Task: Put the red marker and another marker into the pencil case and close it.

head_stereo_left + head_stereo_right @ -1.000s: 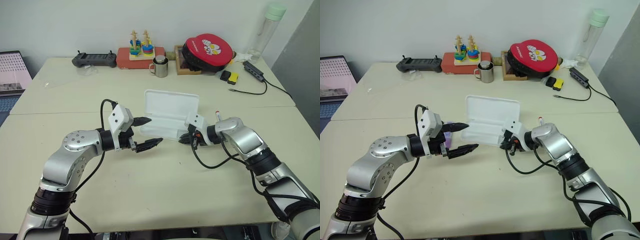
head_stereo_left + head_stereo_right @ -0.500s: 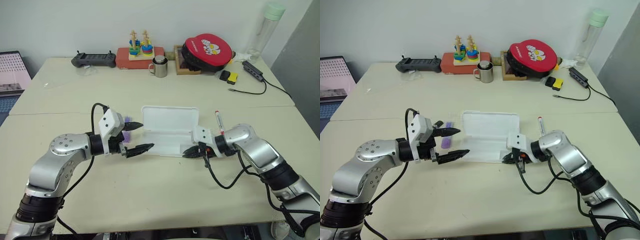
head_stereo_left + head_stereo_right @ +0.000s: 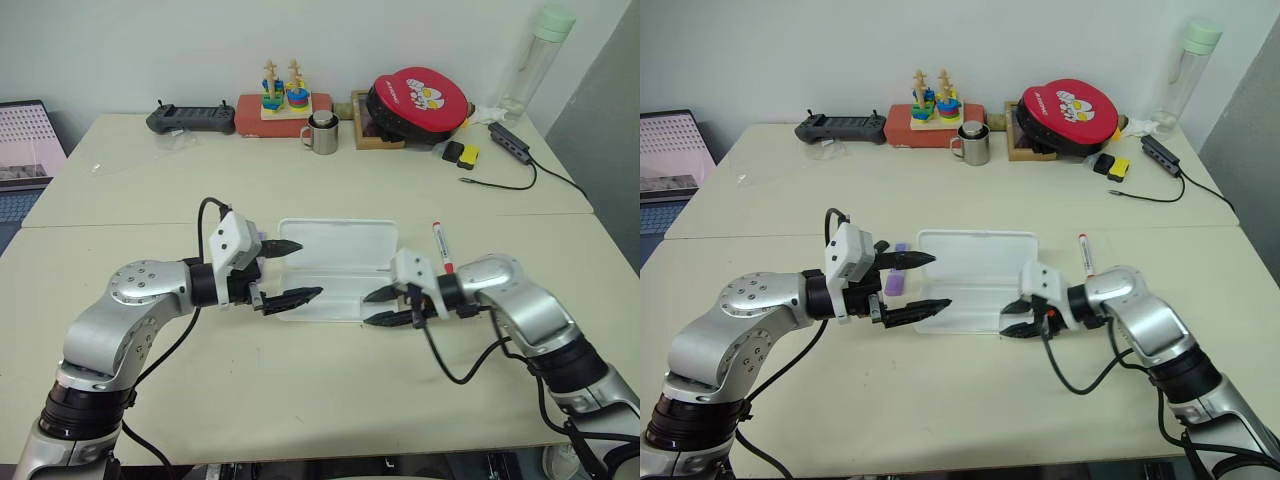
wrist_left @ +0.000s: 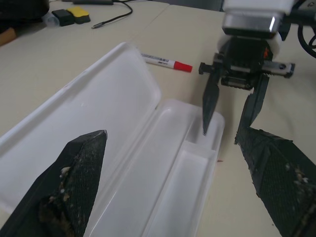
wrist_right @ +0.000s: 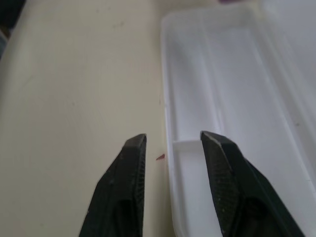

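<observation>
The white pencil case (image 3: 335, 250) lies open on the table with its lid laid back flat and its moulded compartment (image 5: 222, 74) bare. My left gripper (image 3: 311, 268) is open at the case's left end, empty. My right gripper (image 3: 366, 308) stands open and empty at the case's front right corner (image 4: 222, 136). The red marker (image 3: 440, 245) lies on the table just right of the case, near my right arm. The lilac block (image 3: 895, 280) lies left of the case, partly hidden behind my left gripper's fingers.
Along the far edge stand a black controller (image 3: 190, 118), a stacking toy on a red box (image 3: 281, 100), a steel mug (image 3: 322, 133), a round red case (image 3: 417, 98), a tall bottle (image 3: 535, 55) and a cabled hub (image 3: 510, 145). A laptop (image 3: 25, 140) sits far left.
The open case has moved toward the front of the table. My right gripper has opened and drawn back from the case to its front right corner.
</observation>
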Robot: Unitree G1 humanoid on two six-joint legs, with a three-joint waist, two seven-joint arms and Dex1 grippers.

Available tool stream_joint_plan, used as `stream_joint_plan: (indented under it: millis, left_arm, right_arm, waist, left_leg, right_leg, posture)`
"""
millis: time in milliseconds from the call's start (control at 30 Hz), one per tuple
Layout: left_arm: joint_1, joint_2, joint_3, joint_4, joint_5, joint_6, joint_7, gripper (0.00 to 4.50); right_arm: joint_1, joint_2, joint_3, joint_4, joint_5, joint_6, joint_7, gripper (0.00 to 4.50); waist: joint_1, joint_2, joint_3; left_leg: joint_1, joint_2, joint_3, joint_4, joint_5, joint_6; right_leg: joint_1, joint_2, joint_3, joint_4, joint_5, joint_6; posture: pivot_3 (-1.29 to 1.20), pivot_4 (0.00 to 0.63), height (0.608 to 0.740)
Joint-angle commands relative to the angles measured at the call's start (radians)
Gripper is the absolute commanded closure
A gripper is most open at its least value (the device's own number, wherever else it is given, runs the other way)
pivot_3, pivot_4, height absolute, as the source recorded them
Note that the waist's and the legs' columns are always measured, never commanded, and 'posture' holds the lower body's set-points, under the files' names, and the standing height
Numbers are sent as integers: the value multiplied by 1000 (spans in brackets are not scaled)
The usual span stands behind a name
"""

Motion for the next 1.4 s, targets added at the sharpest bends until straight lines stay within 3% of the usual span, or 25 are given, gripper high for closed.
stream_joint_plan:
  millis: [33, 233, 433, 633, 733, 1267, 1400]
  left_arm:
    - [-59, -43, -56, -51, -29, 14, 3, 0]
    - [-125, -116, -168, 17, 38, -37, -16, 0]
    - [-187, -177, -237, 104, 98, -99, -37, 0]
    - [-215, -203, -252, 149, 126, -126, -45, 0]
    - [-217, -207, -246, 159, 134, -132, -46, 0]
    - [-219, -219, -241, 182, 144, -151, -45, 0]
    - [-202, -212, -218, 175, 130, -142, -36, 0]
  right_arm:
    - [44, -6, -197, -77, 107, 106, -113, 1478]
    - [75, 32, -341, -35, 21, 263, -466, 20]
    - [84, 135, -293, -35, -97, 385, -744, 20]
    - [97, 201, -230, 9, -155, 456, -857, 20]
    - [94, 207, -228, 40, -172, 446, -885, 493]
    - [86, 203, -262, 49, -170, 436, -909, 3976]
    - [44, 204, -343, 40, -128, 360, -888, 4204]
  waist:
    - [9, 0, 0]
    - [18, 0, 0]
    - [16, 0, 0]
    - [15, 0, -1]
    - [14, 0, -1]
    - [19, -1, -1]
    - [19, -1, -1]
  left_leg:
    - [0, 0, 0, 1, 0, 0]
    - [1, 0, 2, 1, 0, 0]
    - [1, 0, 3, 1, 0, 0]
    - [1, 0, 3, 2, 0, 0]
    - [1, 0, 3, 2, 0, 0]
    - [2, -1, 1, 3, 0, 0]
    - [2, -1, 1, 3, 0, 0]
  right_leg:
    - [0, 0, 0, 0, 0, 0]
    - [0, 0, 1, 1, 0, 0]
    - [0, 0, 2, 2, 0, 0]
    - [0, 0, 2, 2, 0, 0]
    - [1, 0, 1, 1, 0, 0]
    - [4, 0, 1, 1, 0, 1]
    - [4, 0, 1, 1, 0, 1]
  posture:
    - [0, 150, 740]
    - [0, 150, 740]
    - [0, 150, 740]
    - [0, 150, 740]
    - [0, 150, 740]
    - [0, 150, 740]
    - [0, 150, 740]
